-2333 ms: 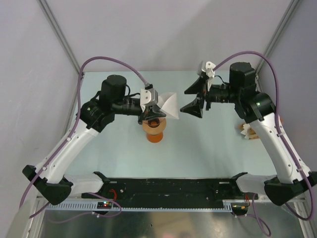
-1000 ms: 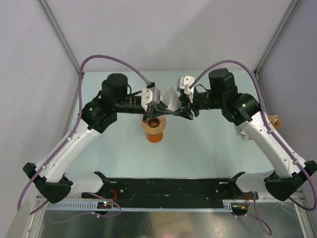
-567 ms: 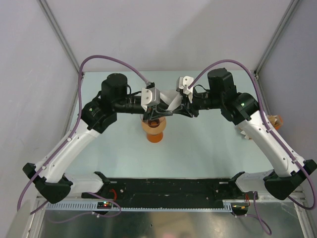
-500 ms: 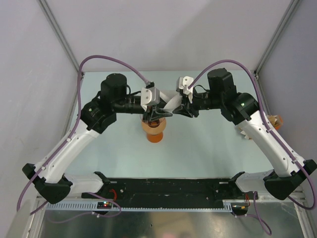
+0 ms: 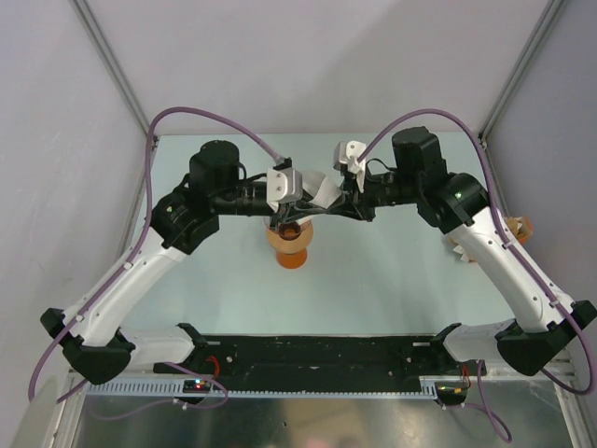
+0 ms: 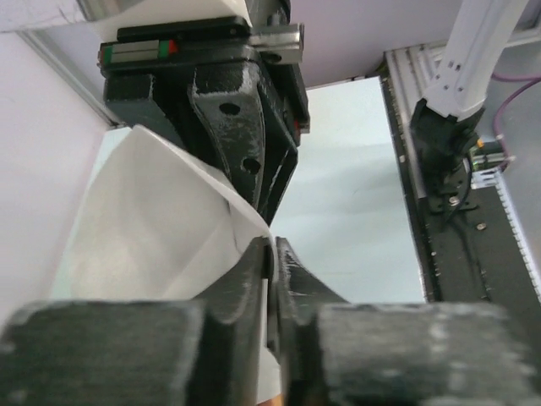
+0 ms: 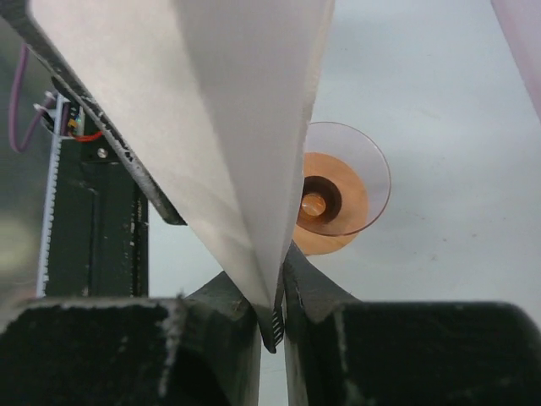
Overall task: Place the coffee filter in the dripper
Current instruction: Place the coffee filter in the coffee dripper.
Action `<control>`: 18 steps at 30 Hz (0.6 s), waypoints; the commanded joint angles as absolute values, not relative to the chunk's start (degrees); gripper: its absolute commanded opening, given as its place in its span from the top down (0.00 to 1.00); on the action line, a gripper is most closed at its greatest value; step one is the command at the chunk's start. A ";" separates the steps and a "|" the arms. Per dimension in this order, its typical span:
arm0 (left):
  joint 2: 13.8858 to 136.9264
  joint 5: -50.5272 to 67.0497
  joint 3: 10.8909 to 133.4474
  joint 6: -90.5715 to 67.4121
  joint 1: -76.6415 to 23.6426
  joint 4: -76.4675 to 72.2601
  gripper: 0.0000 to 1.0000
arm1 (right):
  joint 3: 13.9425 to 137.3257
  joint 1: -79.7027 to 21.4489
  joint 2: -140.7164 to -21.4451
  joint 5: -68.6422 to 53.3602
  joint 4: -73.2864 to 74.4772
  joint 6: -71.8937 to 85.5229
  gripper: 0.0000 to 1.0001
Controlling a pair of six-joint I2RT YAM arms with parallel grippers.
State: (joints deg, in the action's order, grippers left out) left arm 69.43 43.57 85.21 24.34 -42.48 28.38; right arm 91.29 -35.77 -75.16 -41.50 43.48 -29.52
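Note:
The coffee filter (image 5: 322, 194), a thin white paper cone, hangs in the air between both grippers, just above and to the right of the dripper (image 5: 290, 245). My left gripper (image 5: 309, 203) is shut on one edge of the filter (image 6: 152, 228); the paper runs into its closed jaws (image 6: 272, 254). My right gripper (image 5: 336, 204) faces it and is shut on the opposite folded edge (image 7: 220, 127), the paper pinched at its jaws (image 7: 275, 279). The dripper (image 7: 338, 199), clear with an orange base, stands on the table below with nothing inside it.
A tan-and-white stack of paper filters (image 5: 466, 247) lies at the right, partly behind the right arm. A black rail (image 5: 317, 359) runs along the near edge between the arm bases. Grey walls and metal posts (image 5: 112, 70) close in the table.
My right gripper came in from the right and closed on the filter's free edge. The filter now looks narrower, squeezed between the two grippers. The left arm has barely moved.

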 commanded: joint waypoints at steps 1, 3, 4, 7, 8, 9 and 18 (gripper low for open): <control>68.63 41.47 85.64 24.30 -42.79 27.13 0.95 | 94.02 -33.47 -74.93 -46.68 42.68 -24.93 0.84; 68.68 40.91 85.90 23.06 -42.71 27.22 0.99 | 93.99 -32.23 -74.19 -47.86 43.39 -25.13 0.69; 68.75 40.80 86.02 22.25 -42.58 27.23 0.99 | 93.93 -31.67 -73.75 -48.71 43.89 -25.48 0.63; 68.81 41.44 85.84 20.80 -41.86 27.38 1.00 | 94.29 -29.38 -71.81 -52.34 45.63 -26.17 0.49; 68.86 41.51 85.68 20.86 -41.67 27.53 1.00 | 94.61 -28.67 -71.32 -53.94 45.67 -25.61 0.47; 68.93 41.58 85.38 21.11 -41.45 27.83 1.00 | 94.81 -28.22 -70.73 -55.10 45.29 -24.45 0.46; 70.53 44.79 85.83 20.99 -40.85 28.55 1.00 | 93.56 -26.83 -69.61 -60.14 29.58 -3.59 0.39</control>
State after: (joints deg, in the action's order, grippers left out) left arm 69.69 42.61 85.17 22.37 -41.17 28.53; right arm 91.98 -27.51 -69.63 -56.07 39.64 -15.62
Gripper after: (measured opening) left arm 0.011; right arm 0.594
